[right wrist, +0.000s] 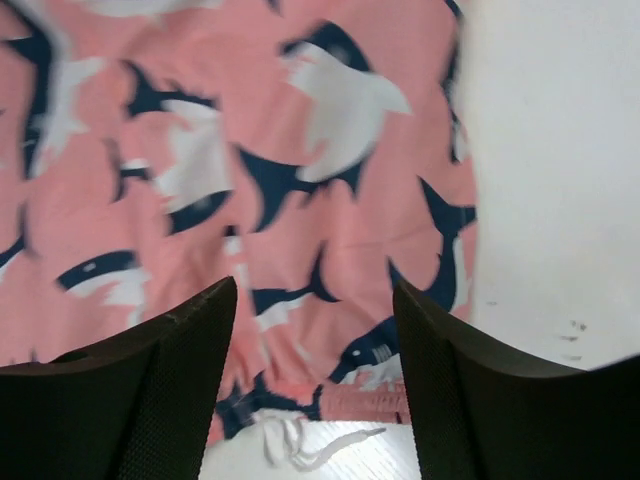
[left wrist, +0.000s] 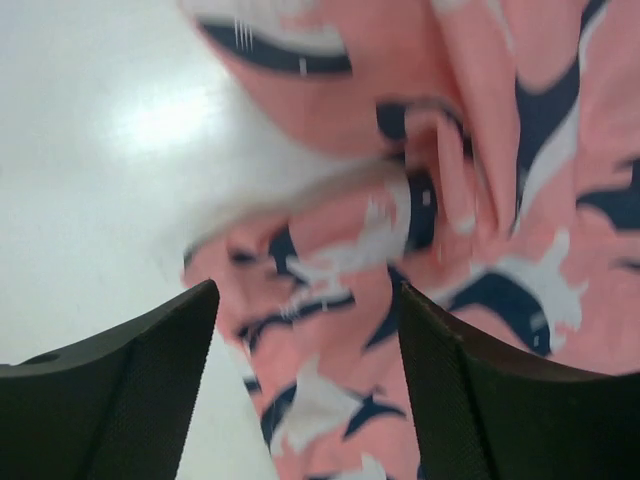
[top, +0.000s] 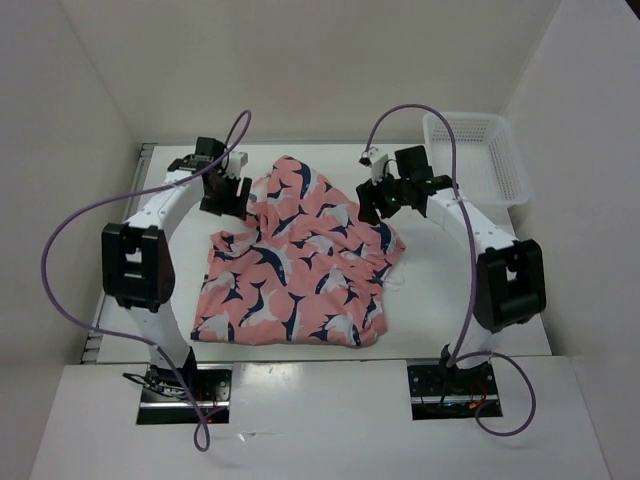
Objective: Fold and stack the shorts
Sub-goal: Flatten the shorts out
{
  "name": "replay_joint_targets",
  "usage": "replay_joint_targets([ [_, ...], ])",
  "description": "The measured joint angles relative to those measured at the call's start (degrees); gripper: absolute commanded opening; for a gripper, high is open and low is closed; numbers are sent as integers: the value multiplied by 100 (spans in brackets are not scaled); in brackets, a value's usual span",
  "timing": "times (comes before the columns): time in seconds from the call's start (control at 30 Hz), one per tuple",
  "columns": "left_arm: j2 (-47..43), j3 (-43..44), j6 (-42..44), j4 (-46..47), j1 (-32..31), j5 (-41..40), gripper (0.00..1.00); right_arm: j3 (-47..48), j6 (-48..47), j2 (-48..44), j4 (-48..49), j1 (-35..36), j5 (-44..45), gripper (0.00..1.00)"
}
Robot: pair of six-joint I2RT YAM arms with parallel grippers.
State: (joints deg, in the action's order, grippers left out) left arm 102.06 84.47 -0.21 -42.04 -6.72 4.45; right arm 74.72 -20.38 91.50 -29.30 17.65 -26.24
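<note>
Left wrist view: shorts fuzzy, smeared worst at upper-left fold; cut off top, right, bottom. Left claw cut off at bottom edge.
Right wrist view: shorts cut off top and left; right claw cut off below.
Top view: bit of shorts edge hidden under right claw; touching or not, too small to tell.

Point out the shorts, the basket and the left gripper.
shorts (top: 295, 270): top view, middle of the fabric.
basket (top: 490, 160): top view, bare mesh floor.
left gripper (left wrist: 307, 300): left wrist view, midway between its fingertips.
</note>
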Motion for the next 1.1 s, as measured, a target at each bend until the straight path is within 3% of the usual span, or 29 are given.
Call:
replay_joint_targets([
  [0.17, 997, 881, -7, 415, 33, 267, 66, -15, 632, 859, 468, -417, 444, 67],
  [0.47, 2264, 1989, 0, 951, 28, 297, 59, -26, 1145, 1191, 780, -697, 769, 63],
  [0.9, 2826, 2000, 4, 1093, 17, -131, 58, -544, 1379, 1213, 1051, -697, 1377, 66],
  [0.97, 2824, 1952, 4, 1172, 9, -201, 50, -634, 1401, 1220, 1095, -697, 1480, 66],
  [1.03, 2811, 1897, 2, 1268, 4, -289, 35, -728, 1414, 1272, 1156, -697, 1556, 64],
  [1.1, 2800, 1860, 2, 1342, 4, -291, 18, -776, 1401, 1401, 1209, -688, 1631, 55],
])
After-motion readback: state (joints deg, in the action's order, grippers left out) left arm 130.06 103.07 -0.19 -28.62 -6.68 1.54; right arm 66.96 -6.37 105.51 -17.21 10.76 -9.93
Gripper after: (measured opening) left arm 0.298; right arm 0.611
